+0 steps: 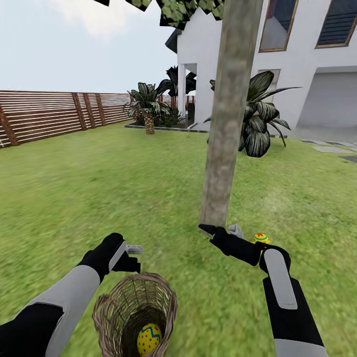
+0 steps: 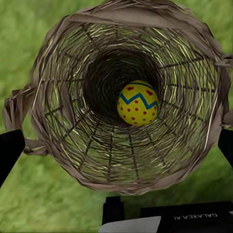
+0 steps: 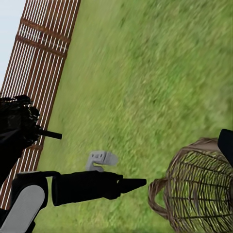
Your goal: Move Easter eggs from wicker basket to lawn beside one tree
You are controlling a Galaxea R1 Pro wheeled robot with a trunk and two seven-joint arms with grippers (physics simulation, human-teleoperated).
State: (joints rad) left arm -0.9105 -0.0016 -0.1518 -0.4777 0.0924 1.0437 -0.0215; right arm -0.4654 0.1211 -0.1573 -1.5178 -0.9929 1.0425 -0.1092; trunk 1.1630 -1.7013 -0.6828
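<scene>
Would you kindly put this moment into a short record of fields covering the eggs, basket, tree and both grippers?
basket: round tan woven wicker basket on the green lawn, near the robot
egg in basket: one yellow egg with blue zigzag band at the bottom
egg outside: one yellow egg with red mark on the grass by the pale grey-brown tree trunk, partly behind the right arm
third egg: cannot be located
left gripper: above the basket rim, holding nothing, open
right gripper: near the trunk base, open, empty
</scene>
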